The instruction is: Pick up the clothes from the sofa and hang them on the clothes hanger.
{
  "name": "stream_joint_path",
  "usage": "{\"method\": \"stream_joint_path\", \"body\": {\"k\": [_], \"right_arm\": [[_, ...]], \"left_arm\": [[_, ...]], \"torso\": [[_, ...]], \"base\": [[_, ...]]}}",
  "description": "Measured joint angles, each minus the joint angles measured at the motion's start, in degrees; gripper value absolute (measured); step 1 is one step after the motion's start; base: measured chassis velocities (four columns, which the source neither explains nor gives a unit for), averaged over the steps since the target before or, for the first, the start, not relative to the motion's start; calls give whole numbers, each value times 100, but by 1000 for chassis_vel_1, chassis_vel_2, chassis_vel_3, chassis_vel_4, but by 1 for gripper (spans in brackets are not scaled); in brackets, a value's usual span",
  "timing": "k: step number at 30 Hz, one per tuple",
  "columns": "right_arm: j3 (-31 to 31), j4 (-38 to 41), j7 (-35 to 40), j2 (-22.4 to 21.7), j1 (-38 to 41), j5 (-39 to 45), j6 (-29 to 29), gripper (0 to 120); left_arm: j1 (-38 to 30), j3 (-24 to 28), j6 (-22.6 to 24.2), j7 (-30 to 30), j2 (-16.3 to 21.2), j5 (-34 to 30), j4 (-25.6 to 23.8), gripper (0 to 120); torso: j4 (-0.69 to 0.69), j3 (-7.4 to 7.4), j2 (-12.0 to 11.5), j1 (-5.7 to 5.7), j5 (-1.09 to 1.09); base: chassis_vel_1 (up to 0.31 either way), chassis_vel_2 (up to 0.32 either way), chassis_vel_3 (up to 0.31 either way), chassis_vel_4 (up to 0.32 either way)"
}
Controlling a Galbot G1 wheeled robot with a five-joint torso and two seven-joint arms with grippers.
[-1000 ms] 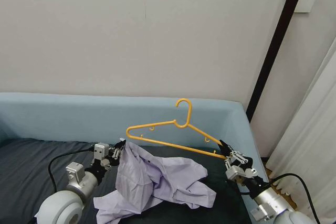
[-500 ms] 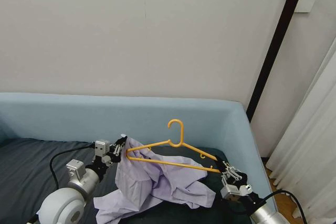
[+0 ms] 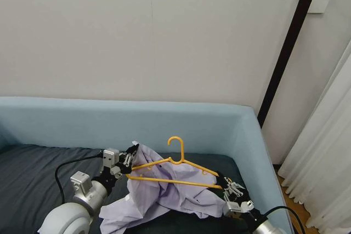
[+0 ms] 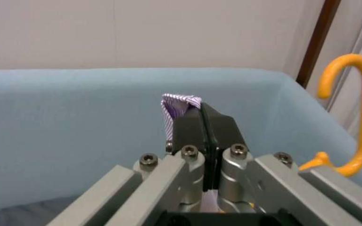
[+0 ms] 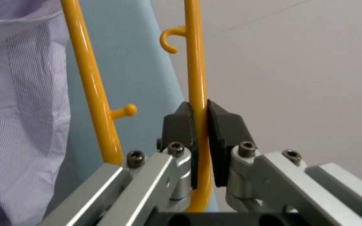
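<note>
The blue sofa [image 3: 66, 119] carries most of the lavender striped shirt [image 3: 164, 198], crumpled on its dark seat cushion [image 3: 33, 163] with one edge lifted. The yellow hanger [image 3: 175, 180] is tilted, its left tip at that raised fabric. By my judgement threading has barely begun, and draping and hanging are left. The left gripper [image 3: 130, 155] reaches low over the seat with its fingers pinched on the shirt's edge. The right gripper [image 3: 224, 182], low at the sofa's right end, clamps the hanger's bar.

The left gripper [image 4: 204, 113] and right gripper [image 5: 199, 110] are built from black pads [image 4: 190, 129], silver links [image 4: 162, 176] and hex screws [image 4: 189, 150]. A black cable [image 3: 59, 171] is looped lower left.
</note>
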Motion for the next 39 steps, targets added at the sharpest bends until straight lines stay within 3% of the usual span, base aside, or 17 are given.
{"method": "stream_joint_path", "body": {"k": [14, 25, 39], "right_arm": [[186, 344, -7, -640, -289, 113, -176, 5], [239, 28, -10, -637, -126, -190, -376, 5], [197, -344, -34, -547, 99, 44, -428, 5]], "left_arm": [[-197, -43, -28, -80, -121, 172, 505, 0], [-246, -74, -202, -41, -131, 593, 738, 0], [-240, 97, -235, -6, -181, 616, 586, 0]], "torso": [[1, 0, 0, 0, -1], [-1, 0, 0, 0, -1], [-1, 0, 0, 0, -1]], "base": [[0, 0, 0, 0], [0, 0, 0, 0], [0, 0, 0, 0]]}}
